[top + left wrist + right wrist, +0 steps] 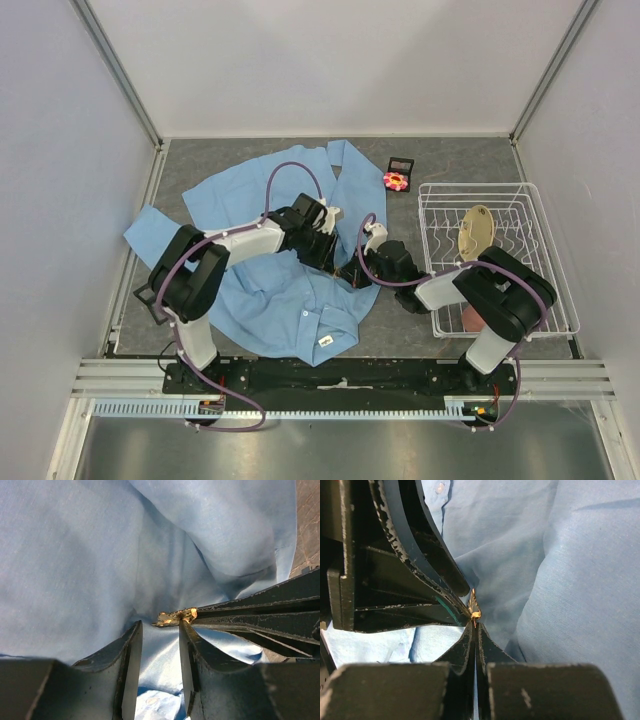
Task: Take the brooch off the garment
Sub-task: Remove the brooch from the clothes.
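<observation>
Blue cloth of the garment (270, 300) sprawls crumpled over the left and middle of the table (470, 160). The wire rack (475, 185) crowds the right side, so we find open room mainly along the far strip. We judge the main job not yet done, since the brooch (396, 180) is still in our right gripper over the cloth. Our left gripper (160, 624) stands partly parted over a fold and holds nothing, while our right gripper (474, 626) is pinched tight on a gold emblem (475, 611) at that fold.
</observation>
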### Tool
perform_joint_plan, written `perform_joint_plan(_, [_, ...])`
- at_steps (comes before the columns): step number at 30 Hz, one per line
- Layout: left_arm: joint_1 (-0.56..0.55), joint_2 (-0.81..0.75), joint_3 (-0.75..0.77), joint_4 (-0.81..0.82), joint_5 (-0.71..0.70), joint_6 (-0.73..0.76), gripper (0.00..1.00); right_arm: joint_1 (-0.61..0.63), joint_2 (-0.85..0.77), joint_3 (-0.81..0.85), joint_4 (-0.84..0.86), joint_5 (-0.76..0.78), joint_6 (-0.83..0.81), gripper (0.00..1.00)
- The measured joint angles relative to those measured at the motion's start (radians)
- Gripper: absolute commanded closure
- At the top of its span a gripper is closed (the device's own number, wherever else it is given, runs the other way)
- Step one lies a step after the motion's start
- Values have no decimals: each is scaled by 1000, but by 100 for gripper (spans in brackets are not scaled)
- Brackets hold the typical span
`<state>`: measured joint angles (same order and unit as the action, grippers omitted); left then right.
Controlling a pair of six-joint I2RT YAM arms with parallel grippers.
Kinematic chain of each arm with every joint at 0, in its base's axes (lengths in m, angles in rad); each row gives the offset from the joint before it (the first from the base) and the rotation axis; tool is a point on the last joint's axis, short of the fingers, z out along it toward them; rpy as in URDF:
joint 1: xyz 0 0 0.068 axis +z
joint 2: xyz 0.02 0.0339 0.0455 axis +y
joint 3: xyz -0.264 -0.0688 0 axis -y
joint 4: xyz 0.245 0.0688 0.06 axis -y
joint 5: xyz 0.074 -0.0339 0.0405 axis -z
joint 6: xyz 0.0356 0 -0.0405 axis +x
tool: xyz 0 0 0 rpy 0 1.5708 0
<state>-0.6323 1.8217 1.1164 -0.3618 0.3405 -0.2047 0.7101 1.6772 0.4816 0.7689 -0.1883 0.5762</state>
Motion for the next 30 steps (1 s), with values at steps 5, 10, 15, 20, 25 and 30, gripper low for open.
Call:
perform_joint_plan(5, [0, 17, 15, -9, 3, 4, 54, -5, 8, 0, 1, -7, -4, 100])
perform_joint_plan(10, [1, 17, 15, -9, 10, 4, 53, -10, 9, 0, 1, -21, -5, 100])
perform_joint_plan(15, [5, 16, 15, -10, 32, 3, 52, -14, 9, 0, -1, -26, -5, 100])
perform_joint_plan(20, [5, 5, 10, -25, 50, 2, 52, -15, 11, 2, 1, -35, -8, 100])
perform_joint_plan(25, [5, -10, 10, -33, 64, 1, 51, -15, 14, 5, 2, -45, -8, 100])
perform_joint_plan(30, [5, -2, 10, -37, 64, 1, 52, -16, 14, 6, 2, -50, -8, 100])
